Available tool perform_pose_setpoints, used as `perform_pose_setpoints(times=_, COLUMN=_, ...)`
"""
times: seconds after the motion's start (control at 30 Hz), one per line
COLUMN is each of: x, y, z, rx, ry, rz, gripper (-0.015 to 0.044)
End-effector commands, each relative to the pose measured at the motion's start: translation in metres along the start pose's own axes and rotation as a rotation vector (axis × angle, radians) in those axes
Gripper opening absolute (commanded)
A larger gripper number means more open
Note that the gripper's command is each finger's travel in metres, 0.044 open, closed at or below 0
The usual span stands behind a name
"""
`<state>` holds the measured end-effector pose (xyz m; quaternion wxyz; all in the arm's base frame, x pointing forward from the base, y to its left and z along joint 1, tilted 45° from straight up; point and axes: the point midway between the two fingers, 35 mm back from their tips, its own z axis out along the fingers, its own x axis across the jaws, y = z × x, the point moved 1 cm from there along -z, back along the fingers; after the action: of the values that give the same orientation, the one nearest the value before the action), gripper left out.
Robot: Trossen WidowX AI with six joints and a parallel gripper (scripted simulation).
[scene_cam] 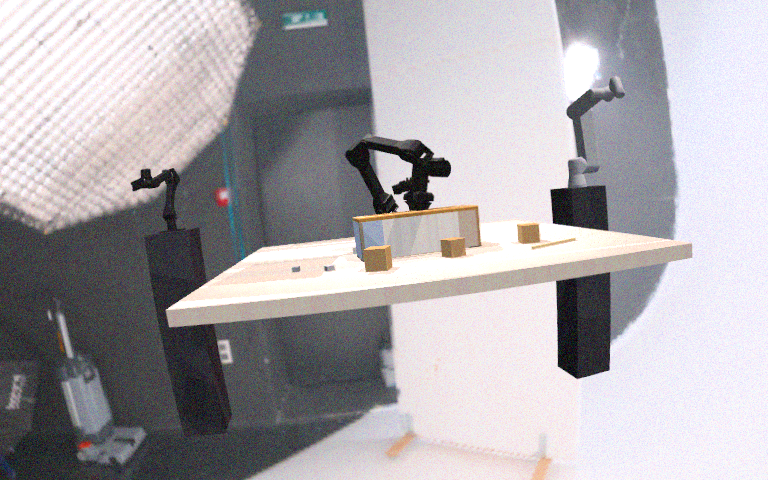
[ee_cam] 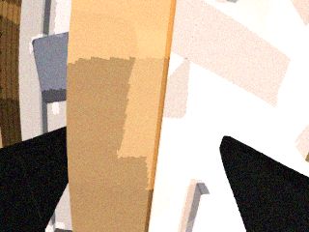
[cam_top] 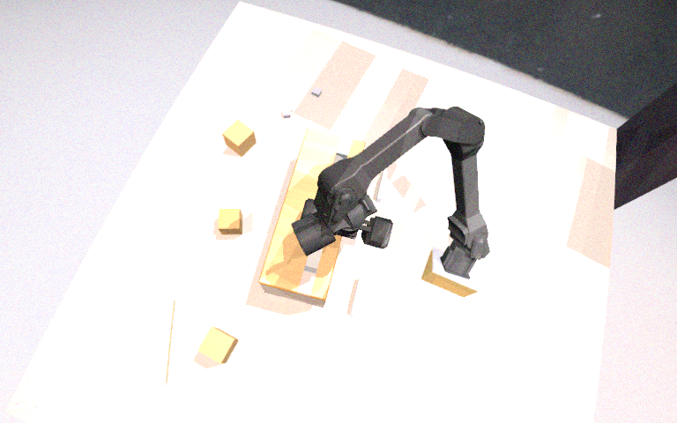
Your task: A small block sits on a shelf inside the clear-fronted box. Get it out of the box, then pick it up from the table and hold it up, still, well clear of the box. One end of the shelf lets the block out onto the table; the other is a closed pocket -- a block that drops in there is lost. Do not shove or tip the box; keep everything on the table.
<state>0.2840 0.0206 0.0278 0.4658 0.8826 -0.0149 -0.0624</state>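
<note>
The long box (cam_top: 304, 174) (scene_cam: 390, 234) stands mid-table, with wooden strips along its top and a slot between them. In the wrist view a wooden top strip (ee_cam: 111, 29) runs between the fingers. A blue-grey piece (ee_cam: 50, 63) shows in the slot; I cannot tell whether it is the block or part of the box. No block is clearly visible through the clear front. My gripper (ee_cam: 156, 135) is open and empty, astride the box's top strip, with one finger down in the slot and the other beyond the outer edge. Its fingertips are hidden in the top and exterior views.
Wooden cubes (cam_top: 239, 137) (scene_cam: 377, 258) stand on the clear-front side, with a thin stick (cam_top: 170, 344) (scene_cam: 553, 243). Two tiny grey pieces (cam_top: 316, 92) (scene_cam: 295, 268) lie beyond one end. A low bar (cam_top: 353, 297) lies on the arm's side. Other arms stand on dark pedestals (scene_cam: 580, 316).
</note>
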Motion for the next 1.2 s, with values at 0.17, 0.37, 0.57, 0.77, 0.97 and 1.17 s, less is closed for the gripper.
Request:
perform_pose_setpoints(times=0.17, x=0.000, y=0.002, z=0.002, rx=-0.001, ry=-0.001, rz=-0.001, gripper=0.0400)
perform_pose_setpoints(times=0.37, x=0.000, y=0.014, z=0.005, rx=-0.002, ry=-0.003, rz=-0.001, gripper=0.0400)
perform_pose_setpoints(times=0.57, x=0.000, y=0.025, z=0.007, rx=-0.002, ry=-0.003, rz=-0.001, gripper=0.0400)
perform_pose_setpoints(times=0.77, x=0.000, y=0.034, z=0.009, rx=-0.003, ry=-0.003, rz=-0.001, gripper=0.0400)
perform_pose_setpoints(times=0.97, x=0.000, y=0.044, z=0.011, rx=-0.003, ry=-0.003, rz=-0.001, gripper=0.0400)
perform_pose_setpoints(times=1.17, x=0.000, y=0.054, z=0.013, rx=-0.004, ry=-0.003, rz=-0.001, gripper=0.0400)
